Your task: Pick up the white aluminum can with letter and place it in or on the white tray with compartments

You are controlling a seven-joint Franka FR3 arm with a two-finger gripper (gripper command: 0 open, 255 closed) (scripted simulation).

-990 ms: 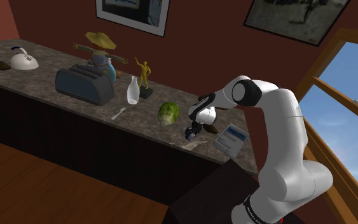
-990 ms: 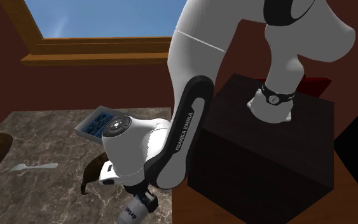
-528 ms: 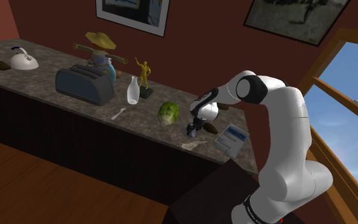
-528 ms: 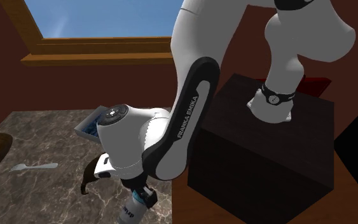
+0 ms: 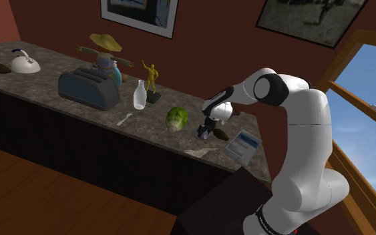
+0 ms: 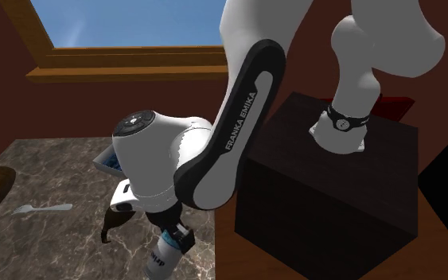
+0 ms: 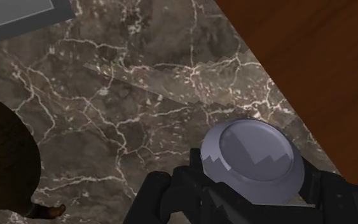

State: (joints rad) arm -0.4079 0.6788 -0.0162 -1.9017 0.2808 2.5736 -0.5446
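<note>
clasping one pale can [image 7: 250, 153] between its two black fingers, the single gripper [image 7: 254, 194] holds it over the marble tabletop [image 7: 139, 127], near the front edge, with the can's round end facing the wrist camera. dark lettering runs along its side in the second exterior view (too small to read). one pale tray [image 5: 242, 145] with bluish compartments lies on the tabletop near the can but apart from it, with one dark brown lump [image 5: 223, 134] between them. farther toward the shoulder view's left stand one green leafy head [image 5: 177, 119], one white bottle [image 5: 139, 95], one toaster [image 5: 89, 89], one kettle [image 5: 25, 64], one golden figurine [image 5: 152, 77] and one hatted figurine [image 5: 105, 48]; one white fork [image 5: 125, 119] lies flat. two framed pictures [image 5: 139, 13] hang above.
</note>
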